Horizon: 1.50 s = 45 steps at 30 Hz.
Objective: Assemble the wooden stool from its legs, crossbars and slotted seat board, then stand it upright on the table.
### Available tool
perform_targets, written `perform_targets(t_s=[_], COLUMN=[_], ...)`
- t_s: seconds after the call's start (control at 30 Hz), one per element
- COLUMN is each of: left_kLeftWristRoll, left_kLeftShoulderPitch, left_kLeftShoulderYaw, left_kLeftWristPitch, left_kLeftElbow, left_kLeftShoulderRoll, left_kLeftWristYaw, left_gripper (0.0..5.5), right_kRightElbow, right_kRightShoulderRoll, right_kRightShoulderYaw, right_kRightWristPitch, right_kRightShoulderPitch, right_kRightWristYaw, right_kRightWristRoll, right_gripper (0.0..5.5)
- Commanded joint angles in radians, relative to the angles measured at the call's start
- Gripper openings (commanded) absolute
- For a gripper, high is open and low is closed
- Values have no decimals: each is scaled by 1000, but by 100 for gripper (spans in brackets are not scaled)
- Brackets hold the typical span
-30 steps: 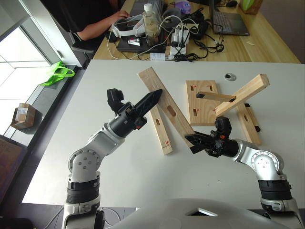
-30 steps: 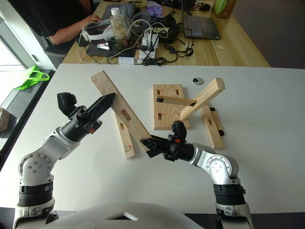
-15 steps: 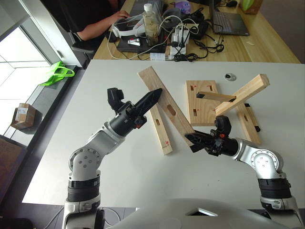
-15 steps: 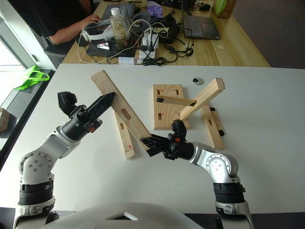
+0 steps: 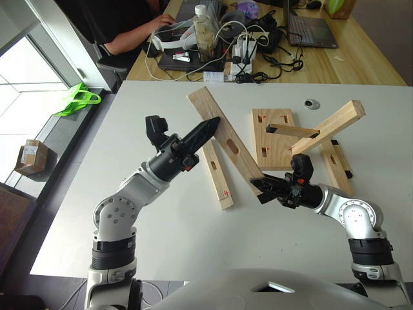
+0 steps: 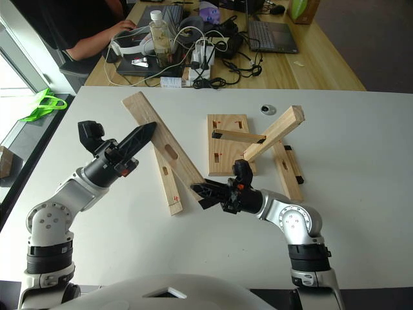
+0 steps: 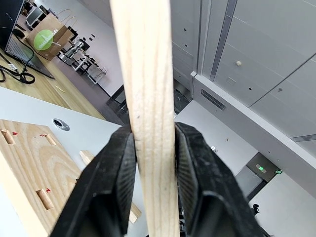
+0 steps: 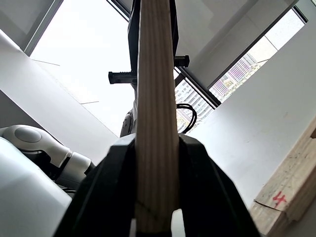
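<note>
A long slotted board (image 5: 242,161) runs slantwise across the white table, held at both ends. My left gripper (image 5: 213,124) is shut on its upper part, and the left wrist view shows its pads (image 7: 121,163) clamped on the board's edge (image 7: 148,74). My right gripper (image 5: 255,186) is shut on the near end; its fingers (image 8: 116,177) squeeze the plank (image 8: 157,98). A shorter slotted leg (image 5: 217,177) lies flat beside it. The square seat board (image 5: 268,155) lies to the right with a crossbar (image 5: 293,131) on it. A thick leg (image 5: 332,123) stands tilted in the seat board's slot.
A round grommet (image 5: 313,103) sits in the table behind the parts. Beyond the far edge stands a wooden desk (image 5: 361,64) with a bottle (image 5: 204,29), cables and laptops, and a person working there. Bare table lies near me and to the left.
My left gripper and the long board's far end have shifted slightly up and away. The right gripper has hardly moved; the other parts lie as before.
</note>
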Motion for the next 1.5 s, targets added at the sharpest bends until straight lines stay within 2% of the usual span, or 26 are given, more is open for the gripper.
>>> perform_targets(t_s=[0.03,1.5], left_kLeftWristRoll=[37,55], left_kLeftShoulderPitch=[-3,-16], left_kLeftShoulderYaw=[-53,-18], left_kLeftWristPitch=[63,116], left_kLeftElbow=[-9,1], left_kLeftShoulderRoll=[16,-5], left_kLeftWristYaw=[-27,-33], left_gripper=[122,122], right_kRightElbow=[20,29], right_kRightShoulderRoll=[13,24], right_kRightShoulderYaw=[-22,-14], right_kRightWristPitch=[-44,-49], right_kRightShoulderPitch=[-63,-74], right_kRightWristYaw=[-42,-36], right_kRightWristRoll=[-25,-30], right_gripper=[101,101])
